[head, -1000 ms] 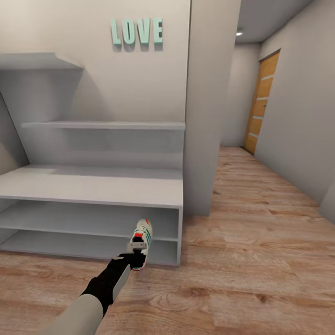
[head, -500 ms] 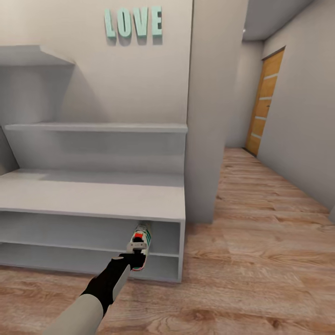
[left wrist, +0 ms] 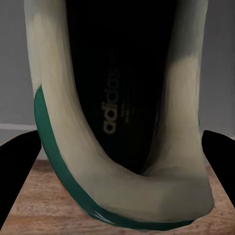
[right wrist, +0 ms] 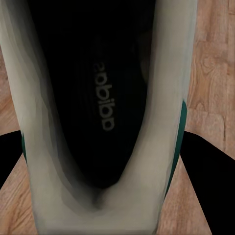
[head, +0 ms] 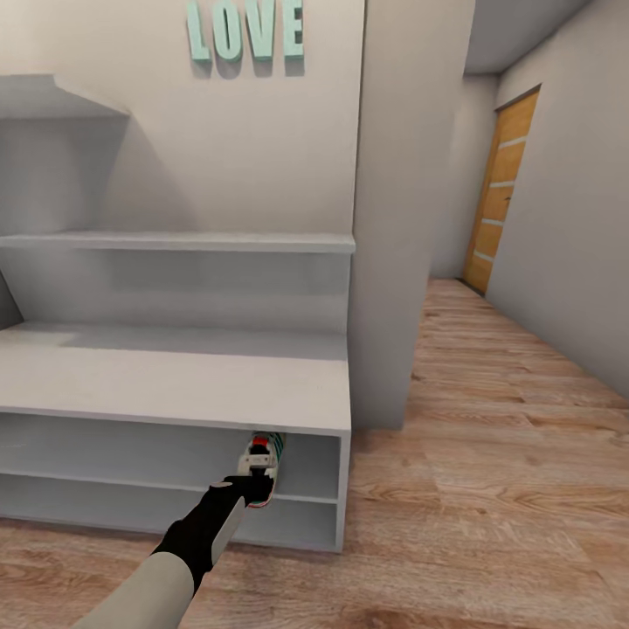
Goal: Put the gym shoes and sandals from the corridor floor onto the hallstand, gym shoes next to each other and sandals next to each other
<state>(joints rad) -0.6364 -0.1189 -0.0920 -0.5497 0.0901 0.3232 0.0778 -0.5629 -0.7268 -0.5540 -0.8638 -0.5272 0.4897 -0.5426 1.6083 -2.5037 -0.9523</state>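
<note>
Left gripper (head: 253, 486) carries a gym shoe (head: 265, 458) into the hallstand (head: 175, 384), low and centre in the head view.

In the head view the hallstand spreads from the left edge, which cuts it off, to the frame's centre; its flat surface hides the shoe's toe, so only the heel with its red patch and a little green stripe shows beneath the front lip, in the upper open shelf at the unit's right end. The left gripper is clenched on the shoe's heel. Teal LOVE letters (head: 245, 31) sit at upper centre, partly cropped. A grey pillar (head: 397, 218) stands just right of the unit. Beyond it the corridor floor (head: 507, 454) lies open toward a wooden door (head: 501, 188) at upper right. In the right wrist view, a second gym shoe (right wrist: 105, 112) is grasped between the right gripper's dark fingers (right wrist: 205, 161), above floor planks.
</note>
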